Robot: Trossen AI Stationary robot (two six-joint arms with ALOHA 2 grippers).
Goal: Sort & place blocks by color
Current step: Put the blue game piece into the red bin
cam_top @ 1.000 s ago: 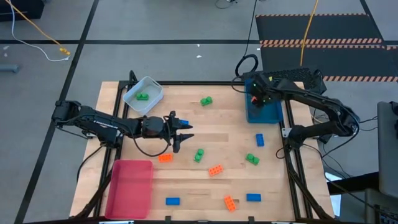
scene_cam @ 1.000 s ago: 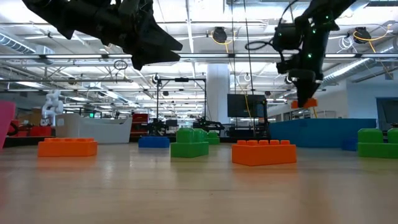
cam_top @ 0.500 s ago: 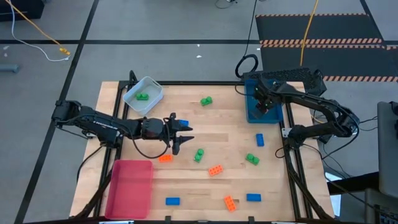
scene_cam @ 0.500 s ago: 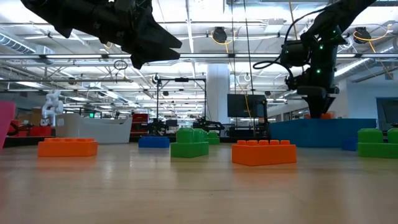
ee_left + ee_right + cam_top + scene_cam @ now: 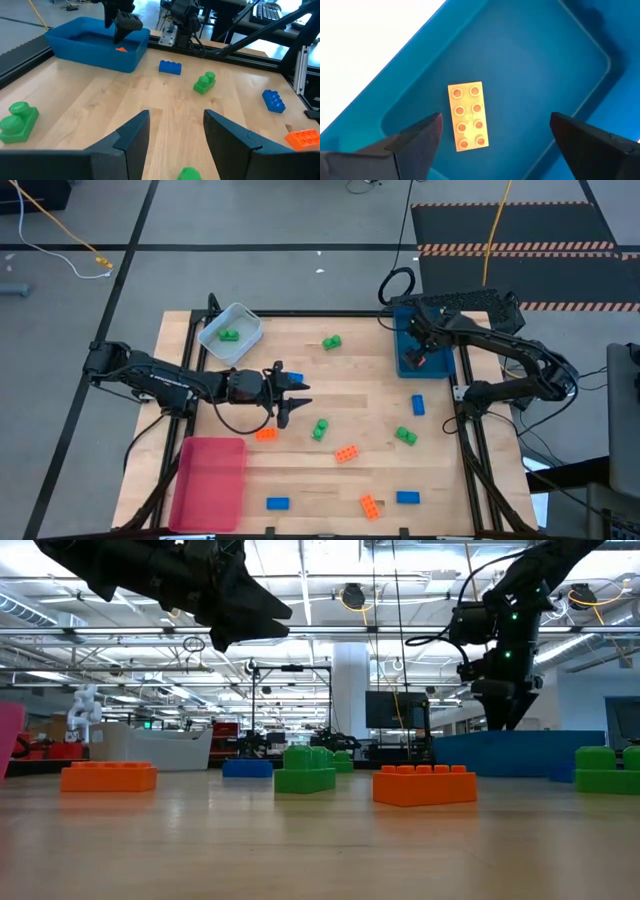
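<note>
Trays come first by bulk: the red tray (image 5: 209,480) at the lower left of the high view, the blue tray (image 5: 404,362) at the upper right, and the pale tray (image 5: 243,323) at the upper left, all on the wooden surface (image 5: 365,395).

Above the blue tray hangs the right gripper (image 5: 418,352), its jaws spread wide and empty. An orange brick (image 5: 468,116) lies flat on the tray floor below it, studs up, apart from both fingers. The left gripper (image 5: 297,393) hovers over the middle left of the surface, jaws parted to a middling gap with nothing between them in its wrist view.

The blocks lie scattered across the surface. Orange bricks (image 5: 346,453) sit near the centre and toward the bottom edge; a blue brick (image 5: 417,405) lies below the blue tray, with more blue ones along the bottom edge; green bricks (image 5: 320,428) rest near the middle, one (image 5: 331,341) near the top, and one (image 5: 229,335) inside the pale tray.

These bricks look like hard moulded plastic: probably light, rigid and not fragile, with smooth sides that could slip under a glancing pinch. The sound hold is likely across the two long flat side walls, jaws square to them and low on the body; the studded top gives an uneven seat. Being so light, a brick may skate away if one finger touches first.
</note>
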